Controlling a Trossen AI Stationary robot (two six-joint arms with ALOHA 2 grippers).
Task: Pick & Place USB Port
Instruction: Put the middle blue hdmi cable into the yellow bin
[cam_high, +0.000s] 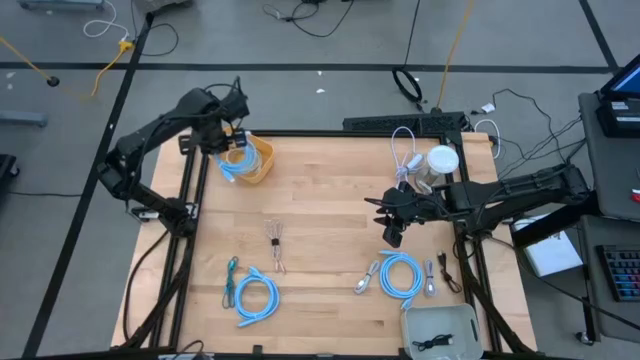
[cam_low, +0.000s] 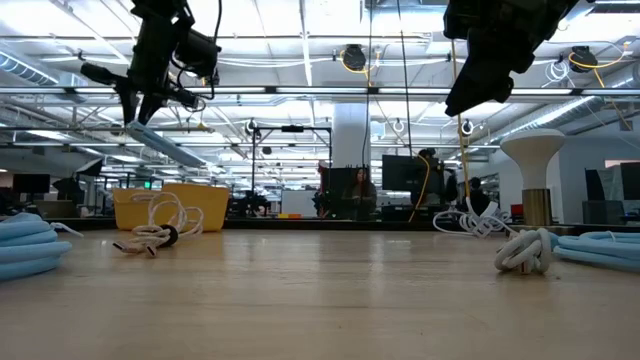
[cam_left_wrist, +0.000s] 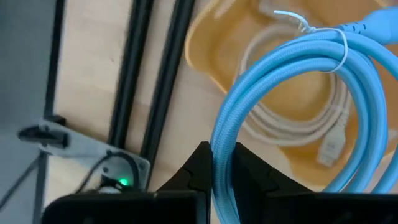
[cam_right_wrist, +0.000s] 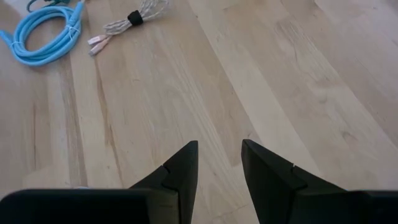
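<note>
Your left gripper (cam_left_wrist: 214, 177) hangs over the yellow bin (cam_high: 258, 160) at the far left of the tabletop (cam_high: 320, 210). Its fingers (cam_left_wrist: 193, 171) are shut tight on a blue cable (cam_left_wrist: 280, 81) (a looped one, tied with a thin white tie). The loop dangles above the bin, and a white cable (cam_left_wrist: 292, 124) lies inside it.

Your right gripper (cam_right_wrist: 219, 165) floats above bare wood near the middle right. Its fingers (cam_right_wrist: 180, 165) stand a little apart and hold nothing.

Another blue coil (cam_high: 256, 296) lies near the front left, and one more coil (cam_high: 401, 273) lies near the front right.
</note>
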